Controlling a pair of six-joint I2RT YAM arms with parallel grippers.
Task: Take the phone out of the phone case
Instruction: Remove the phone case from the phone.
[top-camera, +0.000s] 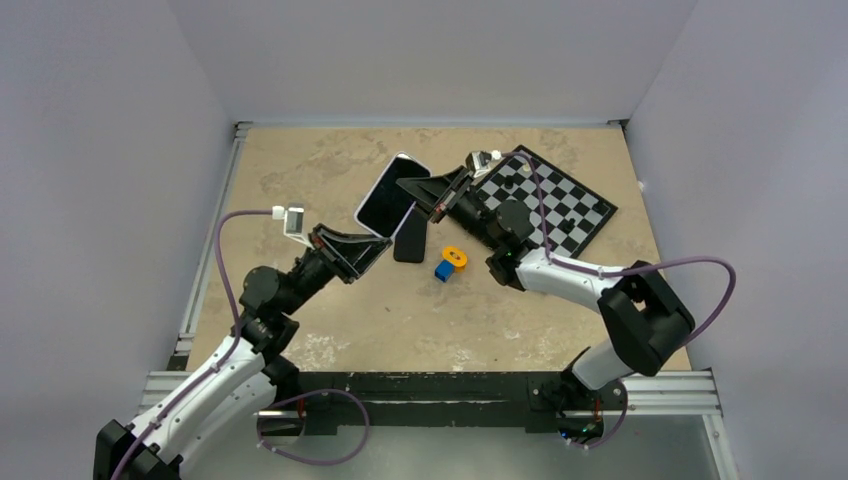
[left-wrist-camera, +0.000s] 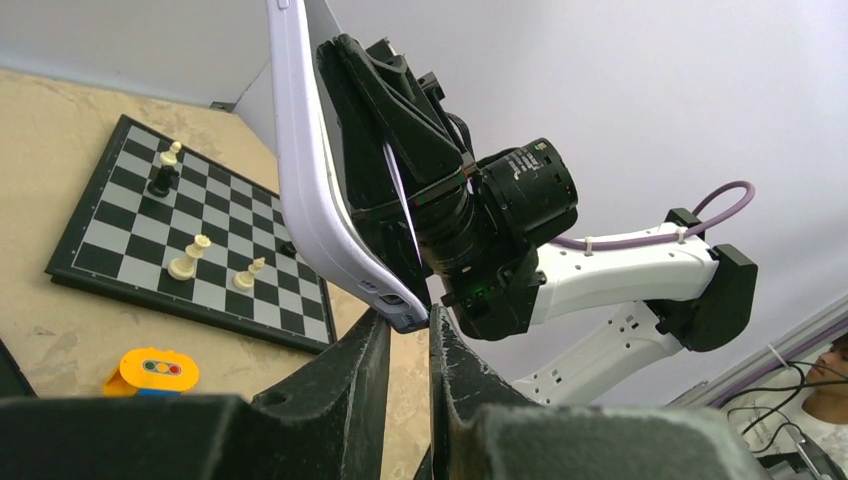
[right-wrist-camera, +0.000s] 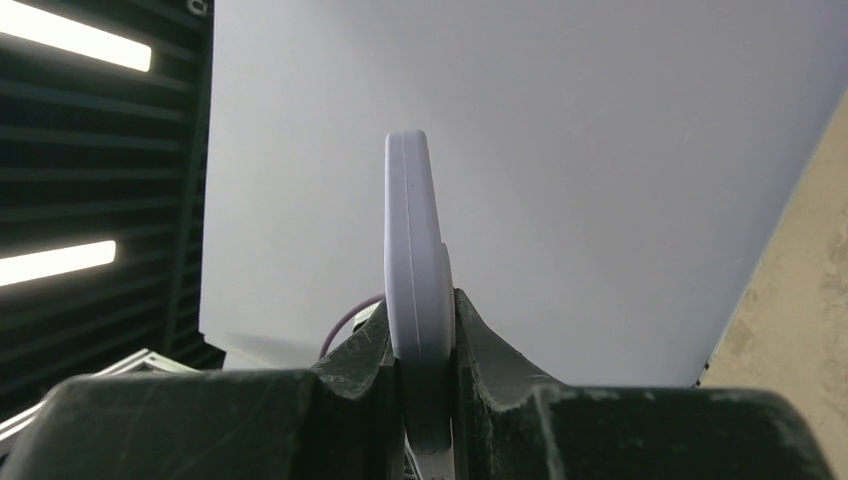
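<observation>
Grey walls close in a beige, mottled table (top-camera: 330, 320) on three sides.

Task item: the phone (top-camera: 386, 205) sits inside its pale lavender phone case (top-camera: 411, 161). It is held clear of the table, above the middle and toward the far edge. The dark screen faces up and the unit is tilted, its lower corner toward the left arm.

Left tool (top-camera: 378, 243): the fingers stand narrow and are closed on the bottom corner of the phone case. In the left wrist view that corner (left-wrist-camera: 400, 312) sits in the gap between the fingertips (left-wrist-camera: 372, 352).

Right tool (top-camera: 413, 192): closed on the long right edge of the phone case. The right wrist view shows the case (right-wrist-camera: 415, 250) edge-on and upright, clamped between both fingers (right-wrist-camera: 362, 352).

Other items:
- A black flat slab (top-camera: 410, 240) lies on the table below the raised phone. What it is cannot be made out.
- An orange toy (top-camera: 455, 257) lies just right of the slab, with a blue block (top-camera: 443, 270) touching it on the near side.
- A chessboard (top-camera: 585, 215) lies toward the far right corner, turned at an angle to the table edges.
- Light and dark chess pieces (left-wrist-camera: 182, 265) stand scattered on its squares.
- The right arm crosses above the near left part of the chessboard.
</observation>
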